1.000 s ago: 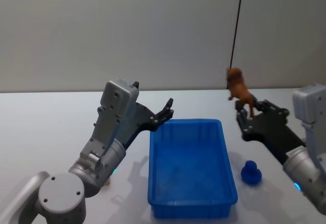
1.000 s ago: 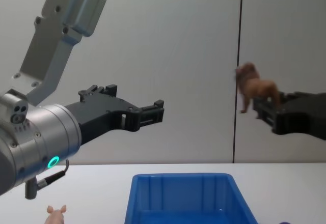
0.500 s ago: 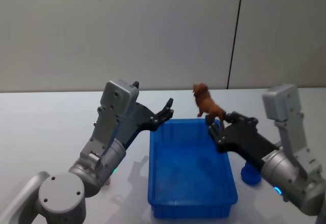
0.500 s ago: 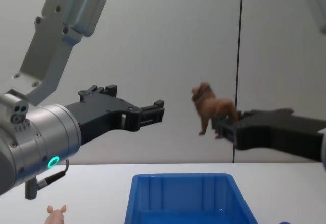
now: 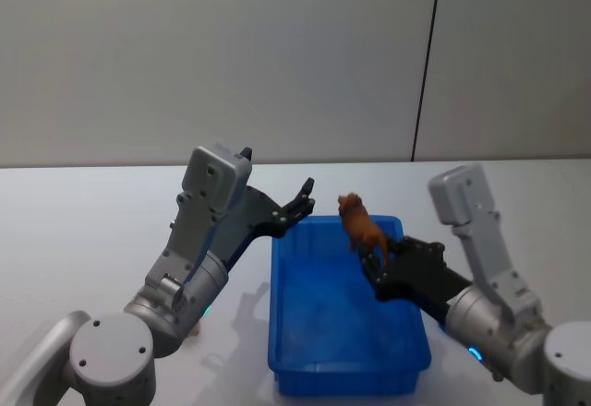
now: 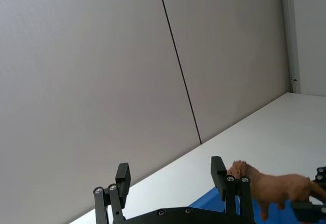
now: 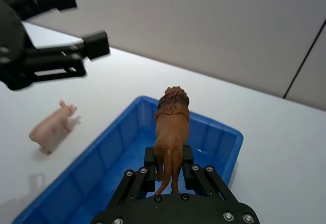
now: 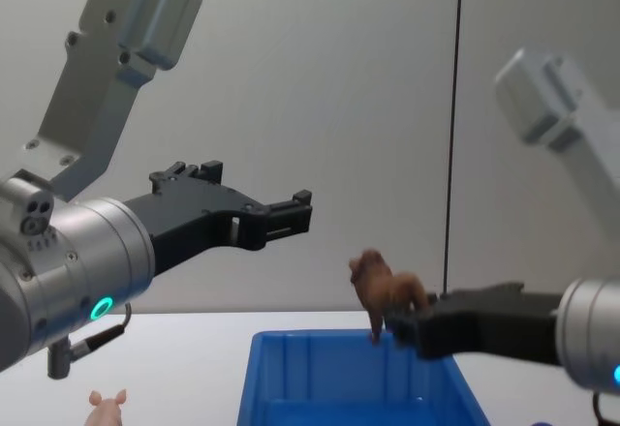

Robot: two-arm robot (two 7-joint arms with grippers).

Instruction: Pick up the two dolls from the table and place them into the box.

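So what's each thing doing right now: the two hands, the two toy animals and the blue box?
Blue box: on the table, open-topped, no toy visible inside.
Brown doll: in the air over the box, not yet released.
Right hand: shut on the brown doll.
Pink pig: on the table beside the box, untouched.
Left hand: open, empty, raised beside the box.

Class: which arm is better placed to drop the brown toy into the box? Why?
Right: the right gripper grips the brown toy above the blue box. The left gripper hangs open and empty, left of the box.
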